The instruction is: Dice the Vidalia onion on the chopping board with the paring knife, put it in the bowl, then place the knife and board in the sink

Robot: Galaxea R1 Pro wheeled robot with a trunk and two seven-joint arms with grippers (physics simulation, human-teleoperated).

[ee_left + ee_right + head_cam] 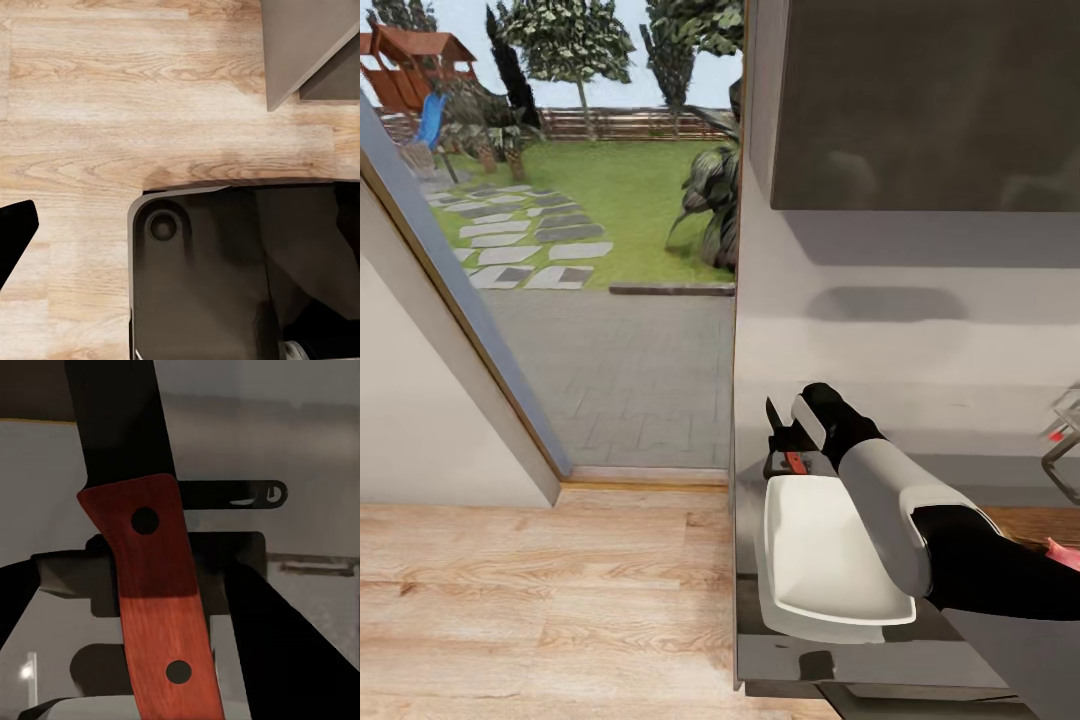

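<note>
Beyond the glass to my left lies a garden with paving stones, and wood floor runs up to the end of the grey tabletop I am working at. On it sits the white bowl, which looks empty from the head view. My right claw hangs just past the bowl's far edge, open around the paring knife; the right wrist view shows the red handle between the open fingers with the dark blade pointing away. At the right edge of the head view I see a strip of the chopping board with a pinkish lump on it that I take for the Vidalia onion, apparently still whole. A bit of chrome tap marks where the sink lies, further right. The left wrist view looks down at the floor and the robot's dark base; I cannot tell the left claw's state.

I judge I am at the dicing step, knife not yet gripped. Next I must close the right claw on the knife, swing it right, over the board, and bring the blade down onto the onion.
</note>
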